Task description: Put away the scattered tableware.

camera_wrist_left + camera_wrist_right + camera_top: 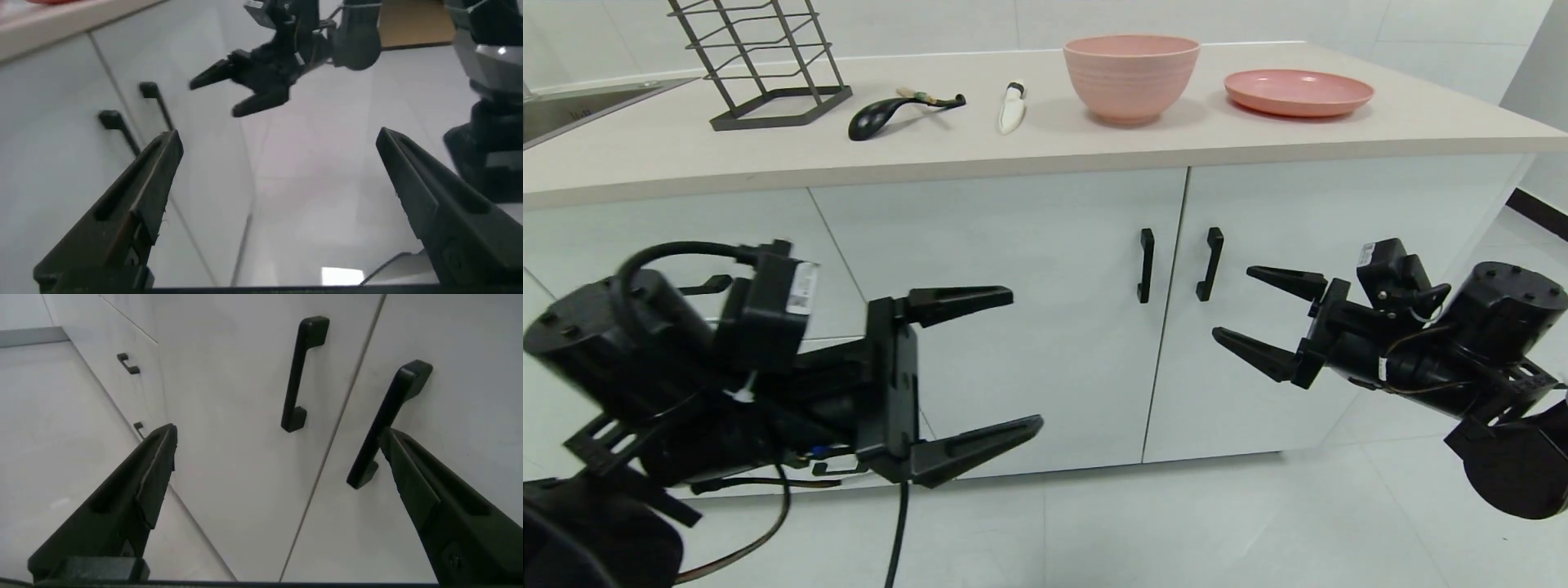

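Left fingers (960, 300) stand wide apart with nothing between them, held low in front of the white cabinet doors (1029, 310), below the table (1013, 143) edge. Right fingers (1254, 349) are spread too, just as widely, and grip nothing. They point toward the left fingers across the gap, and two black door handles (1146, 265) sit between the two pairs, nearer the right one (the right wrist view looks straight at these handles, framed by its own two fingers).

All the tableware lies on the table, above and beyond both pairs of fingers and well apart from them. A pink bowl (1131, 77) stands upright beyond the gap between the two pairs. A pink plate (1298, 91) rests flat beside it, beyond the right fingers. A small white utensil (1011, 110) lies beyond the left fingertips, and a black spoon (874, 117) lies past it on the far side from the bowl. A black wire rack (768, 65) stands farther along that way, beyond the left arm, with a steel sink (572, 106) at the table's end.

The table is pale and matte. White wall tiles (931, 24) rise behind it, and a glossy light floor (1176, 523) spreads beneath the fingers.
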Available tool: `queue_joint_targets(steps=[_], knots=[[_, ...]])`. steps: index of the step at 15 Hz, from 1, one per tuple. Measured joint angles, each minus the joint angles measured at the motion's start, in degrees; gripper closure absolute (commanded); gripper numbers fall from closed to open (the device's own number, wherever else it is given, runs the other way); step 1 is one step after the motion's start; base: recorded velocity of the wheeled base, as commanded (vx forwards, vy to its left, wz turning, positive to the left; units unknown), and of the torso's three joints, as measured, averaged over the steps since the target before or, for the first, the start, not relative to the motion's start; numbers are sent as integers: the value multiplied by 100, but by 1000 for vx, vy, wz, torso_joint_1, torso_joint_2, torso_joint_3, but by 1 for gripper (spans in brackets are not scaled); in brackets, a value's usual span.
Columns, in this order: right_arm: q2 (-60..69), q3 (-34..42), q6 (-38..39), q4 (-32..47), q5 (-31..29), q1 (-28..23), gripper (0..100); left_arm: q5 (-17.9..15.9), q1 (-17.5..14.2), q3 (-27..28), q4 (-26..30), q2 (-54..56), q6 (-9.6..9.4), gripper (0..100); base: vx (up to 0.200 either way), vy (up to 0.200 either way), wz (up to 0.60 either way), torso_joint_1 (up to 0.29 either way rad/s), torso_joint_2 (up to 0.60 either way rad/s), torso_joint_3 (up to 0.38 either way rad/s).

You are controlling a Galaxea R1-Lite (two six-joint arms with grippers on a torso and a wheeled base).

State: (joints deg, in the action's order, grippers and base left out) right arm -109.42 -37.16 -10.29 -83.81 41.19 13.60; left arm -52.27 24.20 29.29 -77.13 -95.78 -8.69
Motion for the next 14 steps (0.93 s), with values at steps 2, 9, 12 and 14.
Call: queue_joint_targets(steps=[2, 9, 12, 14], knots=[[-174, -243, 35, -5, 22, 1, 0, 118, 324, 532, 332, -438, 167, 0, 0, 0, 0, 0, 0, 0], [-712, -846, 37, -2, 189, -132, 0, 517, 1023, 3845, 3367, -1579, -9, 0, 0, 0, 0, 0, 0, 0], [-957, -1237, 24, -22, 506, -223, 0, 722, 1180, 4752, 4749, -1885, -1033, 0, 0, 0, 0, 0, 0, 0], [-1059, -1392, 6, -24, 613, -236, 0, 722, 1229, 4920, 5064, -1963, -1452, 0, 0, 0, 0, 0, 0, 0]])
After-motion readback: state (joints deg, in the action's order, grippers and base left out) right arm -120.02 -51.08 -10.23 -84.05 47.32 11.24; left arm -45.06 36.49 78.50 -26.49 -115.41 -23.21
